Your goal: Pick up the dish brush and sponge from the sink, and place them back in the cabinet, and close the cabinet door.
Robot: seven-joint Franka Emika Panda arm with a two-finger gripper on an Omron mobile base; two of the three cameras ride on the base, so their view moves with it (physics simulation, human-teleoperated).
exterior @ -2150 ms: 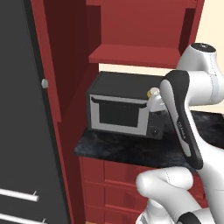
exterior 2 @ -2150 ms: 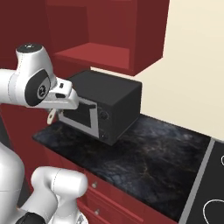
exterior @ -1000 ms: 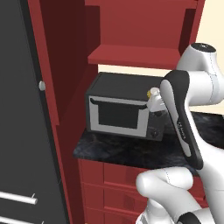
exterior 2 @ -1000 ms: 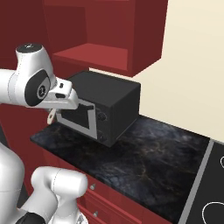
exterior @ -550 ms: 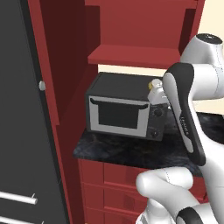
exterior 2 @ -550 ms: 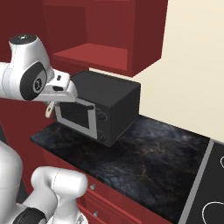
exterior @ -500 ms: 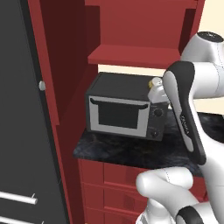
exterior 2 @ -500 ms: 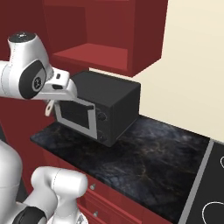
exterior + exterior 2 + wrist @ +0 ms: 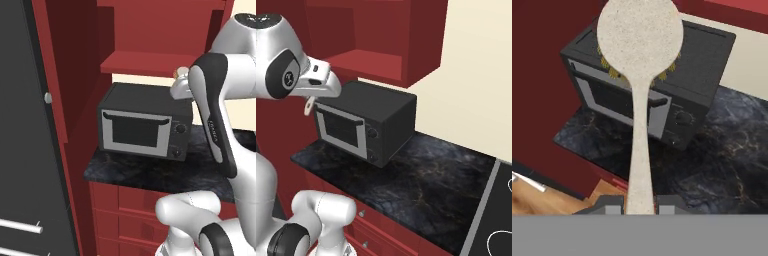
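My gripper [image 9: 640,204] is shut on the thin tan handle of the dish brush [image 9: 639,60], whose round cream-white head points at the oven's top. From the right base, the brush [image 9: 307,107] hangs below the hand [image 9: 318,82], in front of the oven. The hand [image 9: 181,86] is just under the front edge of the red shelf [image 9: 145,64] of the open cabinet [image 9: 373,60]. The cabinet door [image 9: 50,75] stands open at the left, edge-on, with a small round knob. The sponge and the sink are out of view.
A dark grey countertop oven [image 9: 142,127] sits on the black marble counter [image 9: 421,175] under the cabinet. Red drawers [image 9: 125,210] run below the counter. A dark grey refrigerator door [image 9: 20,150] stands at the left. A black cooktop [image 9: 496,220] lies at the far right.
The arm has lifted the hand and the brush from the oven's mid-height to just under the cabinet shelf. The grip has stayed shut on the brush.
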